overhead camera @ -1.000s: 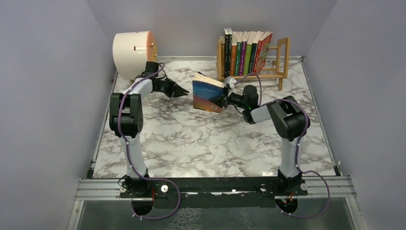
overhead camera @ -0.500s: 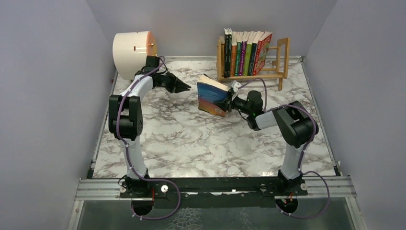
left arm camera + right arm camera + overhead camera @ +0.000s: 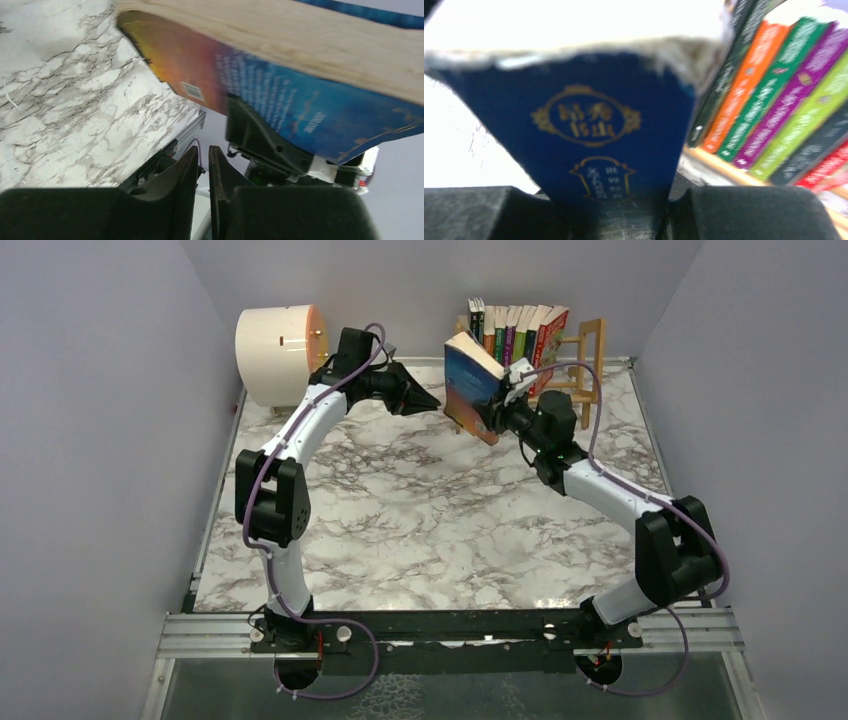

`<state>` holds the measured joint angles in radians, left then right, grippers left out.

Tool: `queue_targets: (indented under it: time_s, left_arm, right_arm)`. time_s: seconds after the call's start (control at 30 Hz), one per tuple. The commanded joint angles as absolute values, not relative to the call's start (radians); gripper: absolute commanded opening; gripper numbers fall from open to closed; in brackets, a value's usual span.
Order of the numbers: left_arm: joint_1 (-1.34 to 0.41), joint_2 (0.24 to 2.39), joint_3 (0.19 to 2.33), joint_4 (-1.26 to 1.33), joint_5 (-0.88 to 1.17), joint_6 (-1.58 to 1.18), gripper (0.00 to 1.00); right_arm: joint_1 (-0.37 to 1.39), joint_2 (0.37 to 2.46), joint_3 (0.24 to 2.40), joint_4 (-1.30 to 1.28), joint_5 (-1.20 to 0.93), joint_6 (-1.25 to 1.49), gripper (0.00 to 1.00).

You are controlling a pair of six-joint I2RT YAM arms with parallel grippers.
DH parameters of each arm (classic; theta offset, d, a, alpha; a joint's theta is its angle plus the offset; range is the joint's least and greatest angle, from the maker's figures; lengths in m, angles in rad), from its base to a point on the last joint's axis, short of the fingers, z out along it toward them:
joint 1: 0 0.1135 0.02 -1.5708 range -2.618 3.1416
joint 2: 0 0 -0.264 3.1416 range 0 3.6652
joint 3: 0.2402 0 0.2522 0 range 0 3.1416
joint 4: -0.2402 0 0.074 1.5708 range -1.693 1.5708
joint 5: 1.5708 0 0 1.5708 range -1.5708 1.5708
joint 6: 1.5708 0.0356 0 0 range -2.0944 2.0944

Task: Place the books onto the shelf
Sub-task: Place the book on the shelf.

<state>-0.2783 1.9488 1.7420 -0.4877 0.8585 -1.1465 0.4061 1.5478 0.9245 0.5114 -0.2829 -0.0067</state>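
Held book: the blue book (image 3: 468, 378) is off the counter (image 3: 420, 520), raised in front of the left end of the shelf (image 3: 592, 358), page edges up, slightly tilted.
Right gripper: the right gripper (image 3: 503, 408) is clamped on the blue book's spine. The wrist view shows the cover pinched between both fingers.
Shelved books: the shelved books (image 3: 520, 332) stand in a row, spines out, leaning right. Spines visible are dark, orange, green, purple, lime and red.
Free slot: bare rails show between the red spine and the right end frame.
Left gripper: the left gripper (image 3: 430, 401) has its fingers pressed together and holds nothing. Its tip is just beside the blue book's cover. Whether they touch cannot be told.
Counter: no other loose book is in view. A cream cylinder (image 3: 270, 348) stands at the far left corner.
Progress: judged nearly complete, with only the held book left to place.
Remaining: align the book with an open gap, seat it and release.
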Motion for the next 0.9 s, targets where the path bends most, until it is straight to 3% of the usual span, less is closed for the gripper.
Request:
queue_targets:
  time_s: [0.0,0.27,0.43,0.7,0.87]
  left_arm:
    - [-0.277,1.882,1.778,-0.491,0.804,-1.107,0.08]
    - [-0.302,1.864,1.749,-0.492,0.781,-1.075,0.08]
    - [-0.321,1.845,1.736,-0.512,0.719,-1.037,0.07]
    - [-0.328,1.844,1.685,-0.514,0.712,-1.025,0.07]
    - [-0.33,1.844,1.669,-0.513,0.703,-1.026,0.07]
  right_arm:
    - [0.408,1.415,1.065,0.472,-0.093,-0.037,0.01]
    - [0.406,1.399,1.35,0.183,0.214,-0.025,0.01]
    - [0.395,1.499,1.662,-0.096,0.388,-0.029,0.01]
    - [0.303,1.719,2.02,-0.463,0.396,0.073,0.01]
    - [0.246,1.749,2.042,-0.503,0.395,0.115,0.01]
